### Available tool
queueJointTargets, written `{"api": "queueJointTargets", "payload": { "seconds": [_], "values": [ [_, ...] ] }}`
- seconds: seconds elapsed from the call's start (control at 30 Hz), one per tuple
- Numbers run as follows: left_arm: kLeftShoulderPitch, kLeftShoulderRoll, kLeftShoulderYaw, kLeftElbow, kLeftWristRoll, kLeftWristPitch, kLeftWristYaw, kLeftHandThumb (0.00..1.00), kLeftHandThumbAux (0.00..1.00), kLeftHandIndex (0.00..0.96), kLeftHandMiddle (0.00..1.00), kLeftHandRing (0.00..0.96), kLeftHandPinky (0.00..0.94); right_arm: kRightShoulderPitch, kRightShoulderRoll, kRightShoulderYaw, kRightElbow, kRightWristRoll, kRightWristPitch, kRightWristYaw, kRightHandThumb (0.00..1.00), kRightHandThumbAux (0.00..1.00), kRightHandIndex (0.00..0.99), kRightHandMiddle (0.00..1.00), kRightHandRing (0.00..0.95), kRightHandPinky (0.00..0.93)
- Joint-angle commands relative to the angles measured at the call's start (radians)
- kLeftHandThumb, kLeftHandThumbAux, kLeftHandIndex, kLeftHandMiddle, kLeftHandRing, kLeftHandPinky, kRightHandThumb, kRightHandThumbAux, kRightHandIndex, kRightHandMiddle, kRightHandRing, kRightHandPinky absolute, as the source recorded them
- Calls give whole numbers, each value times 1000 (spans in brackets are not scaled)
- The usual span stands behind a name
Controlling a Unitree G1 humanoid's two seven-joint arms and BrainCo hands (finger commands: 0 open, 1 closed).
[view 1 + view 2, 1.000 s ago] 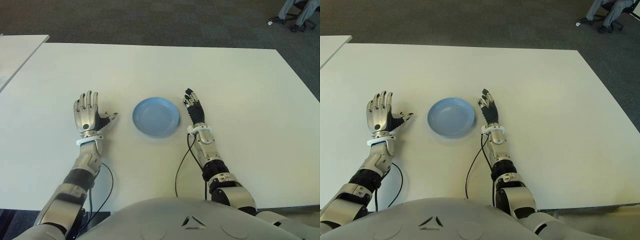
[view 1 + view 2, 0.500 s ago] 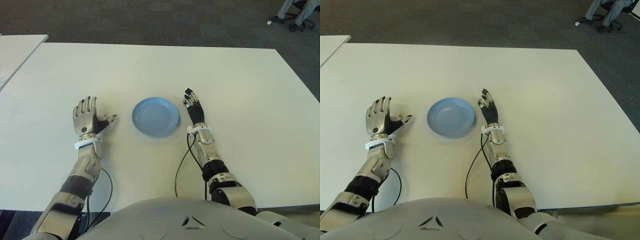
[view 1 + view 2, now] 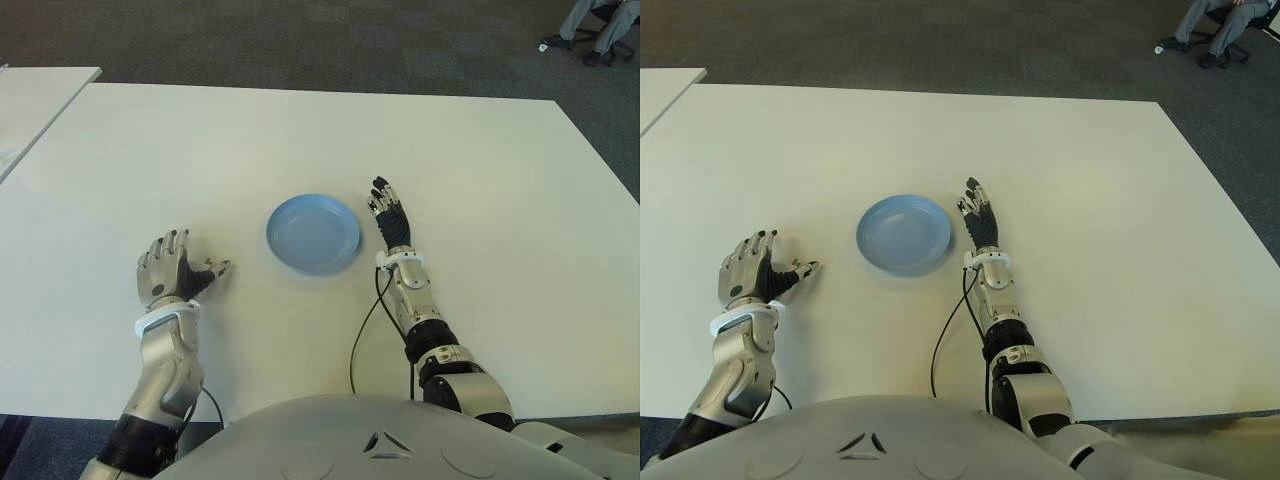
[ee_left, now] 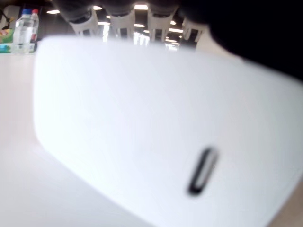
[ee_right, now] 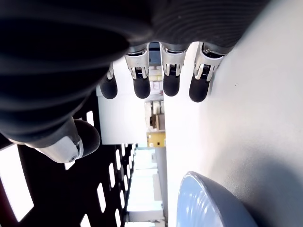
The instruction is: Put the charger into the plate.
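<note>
The white charger [image 4: 142, 127] fills the left wrist view from very close, a dark slot-shaped port [image 4: 201, 171] on its near face. In the eye views I cannot pick it out; it sits below my left hand [image 3: 178, 270], which hovers low over the table left of the blue plate [image 3: 313, 233], fingers spread and thumb out. The fingertips [image 4: 123, 20] show just beyond the charger's far edge, not closed round it. My right hand [image 3: 389, 214] stands on its edge just right of the plate, fingers straight. The plate holds nothing.
The white table [image 3: 480, 180] stretches wide around the plate. A second table [image 3: 40, 95] stands at the far left. A person's legs and a chair base [image 3: 590, 30] show at the far right on the carpet. Black cables [image 3: 362, 335] trail from my wrists.
My left hand has drawn back toward my body and to the left, ending low over the table. The right hand and the plate have stayed put.
</note>
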Motion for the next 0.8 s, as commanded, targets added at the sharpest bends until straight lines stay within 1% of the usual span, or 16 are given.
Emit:
{"api": "queueJointTargets", "payload": {
  "seconds": [0.03, 0.27, 0.47, 0.63, 0.8],
  "values": [
    [-2, -15, -10, -38, 40, 60, -85, 132, 390, 0, 0, 0, 49, 12, 0, -3, 33, 2, 21, 4, 0, 513, 39, 44, 29, 27],
    [3, -19, -14, -60, 80, 109, -157, 107, 371, 0, 6, 19, 92, 13, -1, -4, 33, 4, 21, 8, 0, 513, 34, 41, 26, 25],
    [20, -24, -13, -81, 101, 121, -176, 105, 345, 0, 35, 57, 140, 13, -2, -8, 36, 8, 22, 9, 0, 517, 29, 40, 24, 23],
    [43, -27, -8, -107, 110, 124, -187, 115, 332, 0, 48, 72, 145, 12, 0, -12, 42, 12, 19, 9, 0, 521, 25, 39, 22, 25],
    [61, -32, -5, -137, 124, 137, -211, 127, 333, 0, 40, 64, 135, 10, 2, -19, 49, 24, 18, 18, 0, 523, 26, 46, 27, 41]
  ]
}}
